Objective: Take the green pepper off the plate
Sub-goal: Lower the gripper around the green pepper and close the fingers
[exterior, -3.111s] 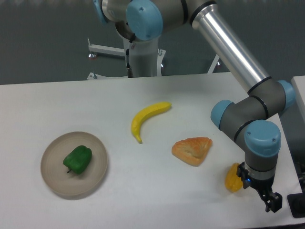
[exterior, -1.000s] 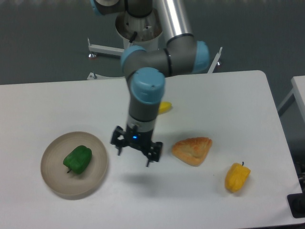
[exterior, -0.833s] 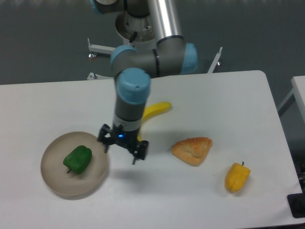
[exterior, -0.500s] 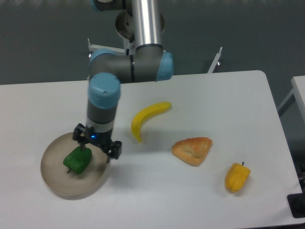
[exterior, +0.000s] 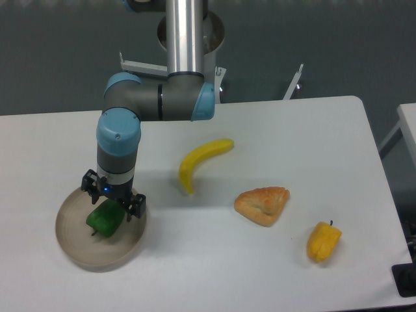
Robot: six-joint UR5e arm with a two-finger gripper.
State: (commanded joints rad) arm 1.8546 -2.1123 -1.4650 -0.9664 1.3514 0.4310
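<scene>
We see the gripper (exterior: 111, 205) wide open above the pepper (exterior: 105, 218) on the plate (exterior: 77, 250), holding nothing. If it closes off-centre, the glossy pepper may slip sideways.

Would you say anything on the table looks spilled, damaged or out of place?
Nothing stands out. The green pepper lies on the plate under the open gripper; banana, pastry and yellow pepper lie intact.
</scene>
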